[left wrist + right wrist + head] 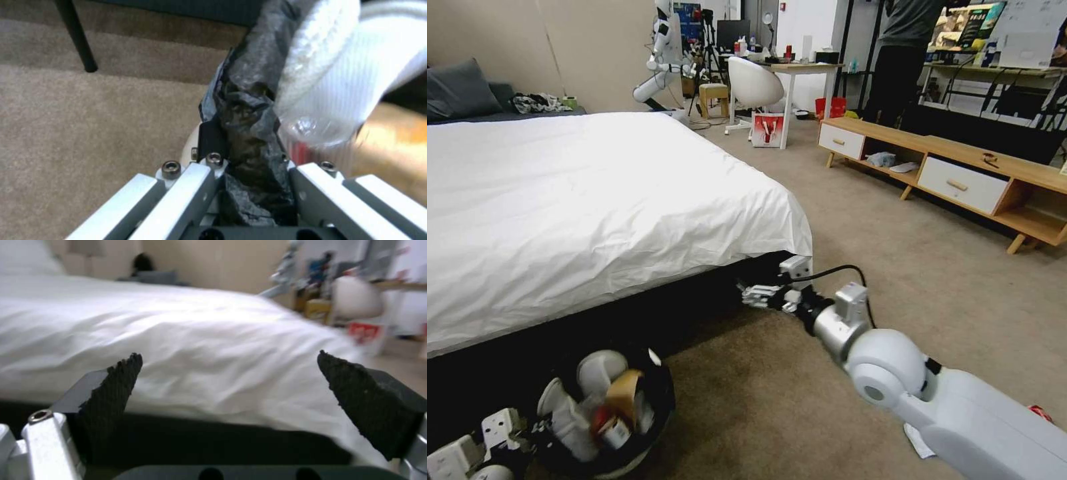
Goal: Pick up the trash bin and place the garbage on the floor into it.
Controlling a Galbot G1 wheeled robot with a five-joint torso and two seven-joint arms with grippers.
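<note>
At the head view's lower left, the left gripper (527, 427) is clenched on the rim of the bin (657, 400), whose black bag (249, 110) sits pinched between its fingers; garbage (610, 400) fills the bin. Mid-frame, the right gripper (754, 295) hangs released, holding nothing, near the bed (574, 200) corner above the floor (907, 267).

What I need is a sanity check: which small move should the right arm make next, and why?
Probably swing the right pincer back and down toward the white scrap on the floor beside its arm: it is open and empty by the bed corner, and the left pincer grips the trash bin by its rim.
</note>
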